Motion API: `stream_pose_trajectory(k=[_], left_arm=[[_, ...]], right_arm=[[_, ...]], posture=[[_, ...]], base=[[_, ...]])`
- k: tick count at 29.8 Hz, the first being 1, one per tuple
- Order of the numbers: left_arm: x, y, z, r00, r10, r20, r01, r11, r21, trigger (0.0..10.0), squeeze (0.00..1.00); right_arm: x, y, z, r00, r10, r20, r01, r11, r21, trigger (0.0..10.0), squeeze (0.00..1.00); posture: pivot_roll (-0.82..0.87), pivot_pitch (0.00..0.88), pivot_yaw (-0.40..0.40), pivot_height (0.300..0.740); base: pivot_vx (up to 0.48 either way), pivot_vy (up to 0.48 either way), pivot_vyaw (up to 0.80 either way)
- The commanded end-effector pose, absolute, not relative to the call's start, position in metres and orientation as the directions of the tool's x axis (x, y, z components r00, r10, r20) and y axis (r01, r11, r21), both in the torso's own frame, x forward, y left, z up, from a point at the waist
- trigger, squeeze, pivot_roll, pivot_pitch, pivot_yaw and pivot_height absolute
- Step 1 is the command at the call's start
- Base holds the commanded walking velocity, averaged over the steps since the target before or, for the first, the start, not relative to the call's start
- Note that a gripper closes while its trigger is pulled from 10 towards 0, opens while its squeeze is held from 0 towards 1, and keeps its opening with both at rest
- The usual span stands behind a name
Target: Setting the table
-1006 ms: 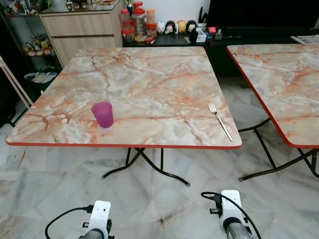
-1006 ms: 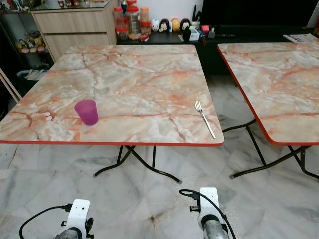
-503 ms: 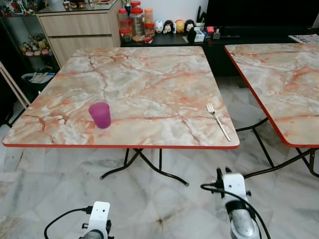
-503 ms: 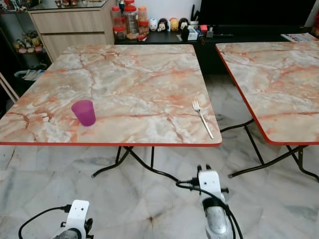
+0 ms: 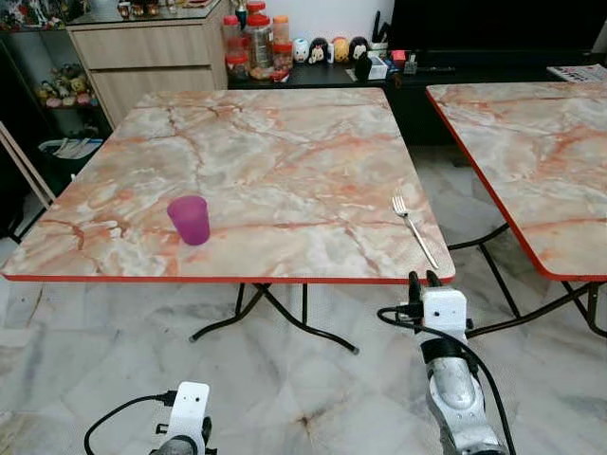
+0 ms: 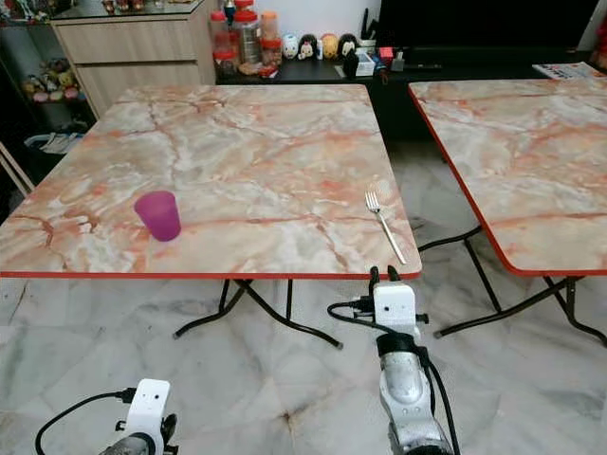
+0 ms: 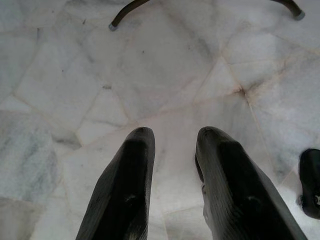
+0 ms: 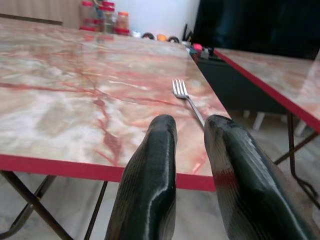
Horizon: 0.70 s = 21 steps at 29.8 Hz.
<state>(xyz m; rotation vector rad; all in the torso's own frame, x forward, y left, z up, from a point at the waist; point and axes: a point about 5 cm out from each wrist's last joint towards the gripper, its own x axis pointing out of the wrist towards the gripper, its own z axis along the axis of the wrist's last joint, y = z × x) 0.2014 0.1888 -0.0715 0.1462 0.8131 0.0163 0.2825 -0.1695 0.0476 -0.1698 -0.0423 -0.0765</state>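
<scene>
- Marble-patterned table (image 5: 285, 161) holds a purple cup (image 5: 189, 219) and fork (image 5: 414, 230), well apart.
- Right gripper (image 5: 423, 279), slightly parted and empty, sits at the table edge near the fork.
- Left gripper (image 7: 175, 137), parted and empty, hangs over the floor (image 7: 60, 75).
- Jar labels (image 5: 256, 33) are unreadable.

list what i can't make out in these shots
- Purple cup: contents hidden by its own wall, eye views.
- Fork: handle end hidden behind the right pincer, right wrist view.
- Jars and figurines behind the table: too small to identify.
- Left pincer: points at floor.
</scene>
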Motion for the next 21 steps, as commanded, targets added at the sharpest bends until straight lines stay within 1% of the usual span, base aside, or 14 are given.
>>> stream_pose_trajectory(k=[1, 3, 10, 16, 17, 18, 21], left_arm=[[0.2, 0.19, -0.072, 0.679, 0.079, -0.73, 0.038, 0.989, 0.143, 10.0, 0.0], [0.2, 0.19, -0.073, 0.678, 0.078, -0.731, 0.04, 0.989, 0.143, 10.0, 0.0], [0.199, 0.189, -0.074, 0.673, 0.073, -0.736, 0.05, 0.988, 0.144, 10.0, 0.0], [0.2, 0.187, -0.073, 0.674, 0.069, -0.736, 0.053, 0.988, 0.142, 10.0, 0.0], [0.2, 0.187, -0.073, 0.674, 0.069, -0.735, 0.052, 0.989, 0.141, 10.0, 0.0], [0.201, 0.186, -0.073, 0.675, 0.07, -0.735, 0.049, 0.989, 0.139, 10.0, 0.0], [0.2, 0.186, -0.073, 0.675, 0.07, -0.735, 0.047, 0.989, 0.138, 10.0, 0.0]], right_arm=[[0.287, -0.171, 0.054, 0.993, -0.101, 0.057, 0.107, 0.986, -0.126, 10.0, 0.0], [0.289, -0.171, 0.054, 0.993, -0.103, 0.059, 0.11, 0.985, -0.131, 10.0, 0.0], [0.291, -0.17, 0.056, 0.991, -0.113, 0.065, 0.12, 0.986, -0.119, 10.0, 0.0], [0.297, -0.164, 0.063, 0.992, -0.095, 0.081, 0.103, 0.989, -0.105, 10.0, 0.0], [0.298, -0.164, 0.063, 0.992, -0.094, 0.085, 0.102, 0.989, -0.104, 10.0, 0.6], [0.299, -0.163, 0.065, 0.992, -0.087, 0.09, 0.096, 0.991, -0.092, 10.0, 1.0], [0.3, -0.161, 0.067, 0.992, -0.078, 0.098, 0.087, 0.992, -0.09, 10.0, 1.0]], posture=[[-0.03, 0.0, 0.019, 0.74], [-0.03, 0.0, 0.02, 0.74], [-0.03, 0.0, 0.023, 0.74], [-0.03, 0.0, 0.018, 0.74], [-0.03, 0.0, 0.017, 0.74], [-0.03, 0.0, 0.016, 0.74], [-0.03, 0.0, 0.015, 0.74]], base=[[0.277, 0.0, -0.76], [0.298, 0.0, -0.67], [0.314, 0.0, 0.0], [0.318, 0.0, 0.0], [0.319, 0.0, 0.0], [0.322, 0.0, 0.0], [0.321, 0.0, 0.0]])
